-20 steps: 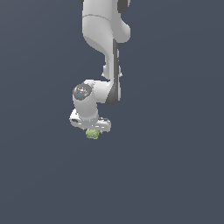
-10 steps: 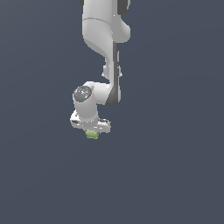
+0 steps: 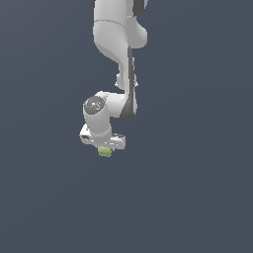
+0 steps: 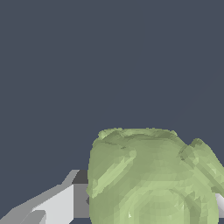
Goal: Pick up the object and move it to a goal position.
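Observation:
The object [image 3: 104, 151] is a small lumpy light yellow-green lump. It sits right under the white gripper bar, between the fingers of my gripper [image 3: 104, 149]. In the wrist view the object [image 4: 153, 179] fills the near part of the picture, with a grey and white finger [image 4: 65, 201] pressed against one side and a sliver of the other finger [image 4: 220, 204] on the opposite side. The gripper is shut on the object. The arm hangs down from the top of the exterior view.
A plain dark grey ground [image 3: 197, 197] lies all around the arm. No other object shows in either view.
The arm with the object has drifted very slightly; the grip on the lump is unchanged.

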Tool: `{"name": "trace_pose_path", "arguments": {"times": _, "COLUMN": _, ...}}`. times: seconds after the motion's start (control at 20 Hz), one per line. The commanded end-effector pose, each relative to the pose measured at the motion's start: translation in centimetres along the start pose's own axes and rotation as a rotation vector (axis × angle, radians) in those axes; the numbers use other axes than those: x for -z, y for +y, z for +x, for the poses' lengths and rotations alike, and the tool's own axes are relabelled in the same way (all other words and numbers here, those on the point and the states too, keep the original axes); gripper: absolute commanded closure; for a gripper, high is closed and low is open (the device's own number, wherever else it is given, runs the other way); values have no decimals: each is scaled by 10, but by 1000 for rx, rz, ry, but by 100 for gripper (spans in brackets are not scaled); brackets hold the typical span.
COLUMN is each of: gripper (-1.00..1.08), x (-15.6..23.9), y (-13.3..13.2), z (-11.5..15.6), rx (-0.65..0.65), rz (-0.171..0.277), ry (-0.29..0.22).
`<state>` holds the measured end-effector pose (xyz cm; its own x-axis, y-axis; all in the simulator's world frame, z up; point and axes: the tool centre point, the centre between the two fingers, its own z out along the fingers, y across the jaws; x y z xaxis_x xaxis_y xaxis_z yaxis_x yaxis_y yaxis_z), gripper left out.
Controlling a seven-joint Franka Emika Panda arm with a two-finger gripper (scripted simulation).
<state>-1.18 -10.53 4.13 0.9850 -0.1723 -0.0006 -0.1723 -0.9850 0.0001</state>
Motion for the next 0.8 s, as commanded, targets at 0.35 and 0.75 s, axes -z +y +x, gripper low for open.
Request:
{"name": "trace_pose_path", "arguments": {"times": 0.35, "gripper": 108, "x": 18, "y": -25, "z": -23, "rx": 1, "rz": 1, "ry": 1}}
{"name": "trace_pose_path", "arguments": {"times": 0.75, "gripper": 108, "x": 52, "y": -72, "z": -68, "rx": 1, "rz": 1, "ry": 1}}
